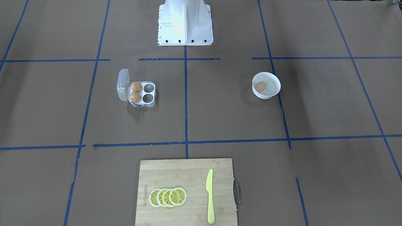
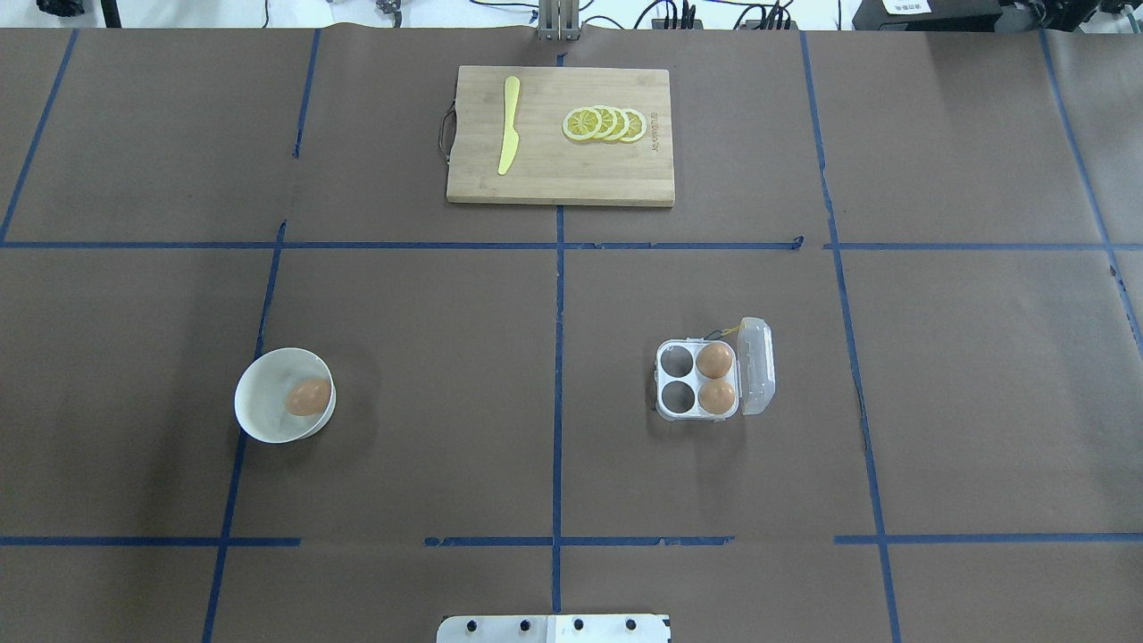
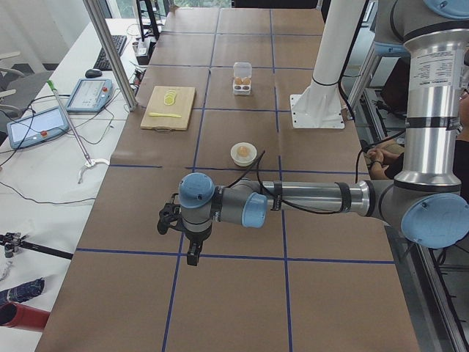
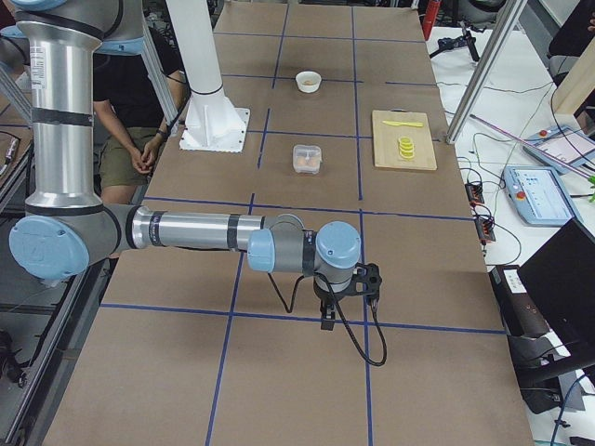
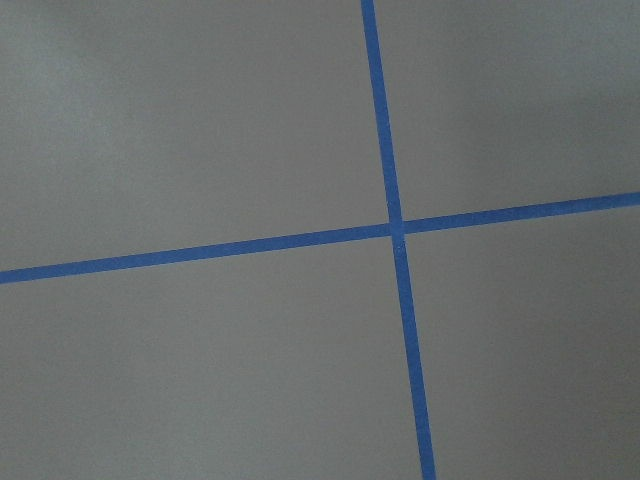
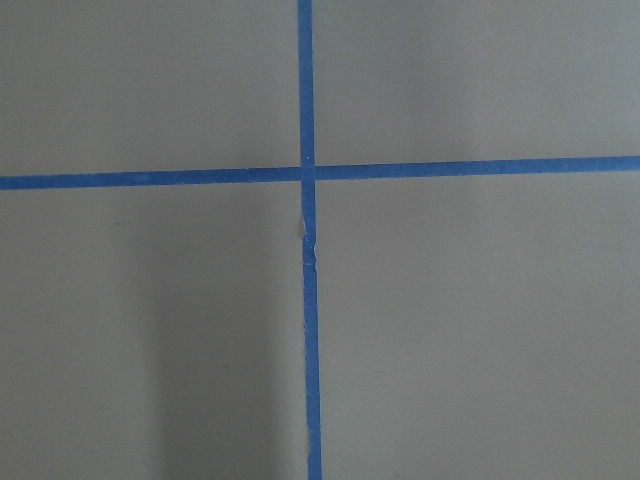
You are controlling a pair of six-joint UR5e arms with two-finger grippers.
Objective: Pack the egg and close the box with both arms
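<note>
Front-facing view: the egg (image 1: 260,87), small, smooth and tan-orange, lies alone inside a round white bowl (image 1: 272,93) on the robot's left half of the brown worktop (image 1: 220,110). The box (image 1: 148,93) sits well apart on the robot's right half. It is clear plastic with four round cells, and its lid (image 1: 122,84) stands open on the side away from the bowl. Two matching eggs (image 1: 136,86) fill the cells next to the lid, and the two cells nearer the bowl are bare. A thin yellow band (image 1: 127,95) shows at the hinge. A cutting board (image 1: 176,175) carries a yellow knife (image 1: 209,196) and overlapping lemon slices (image 1: 168,197). The white pedestal (image 1: 184,22) stands at the top.

Overhead view: the layout is the same, with bowl and egg on the left and the open box on the right.

Left side view: the left arm (image 3: 308,196) reaches out low over the worktop, far from the bowl. The left pincer (image 3: 192,255) points down, and whether it is spread or pressed together cannot be told.

Right side view: the right arm (image 4: 186,229) is stretched out likewise, well short of the box. The right pincer (image 4: 327,318) hangs downward, and its spread cannot be told either.

Both wrist views: only the brown surface crossed by blue tape lines (image 5: 385,150) shows, with no pincer in sight.
</note>
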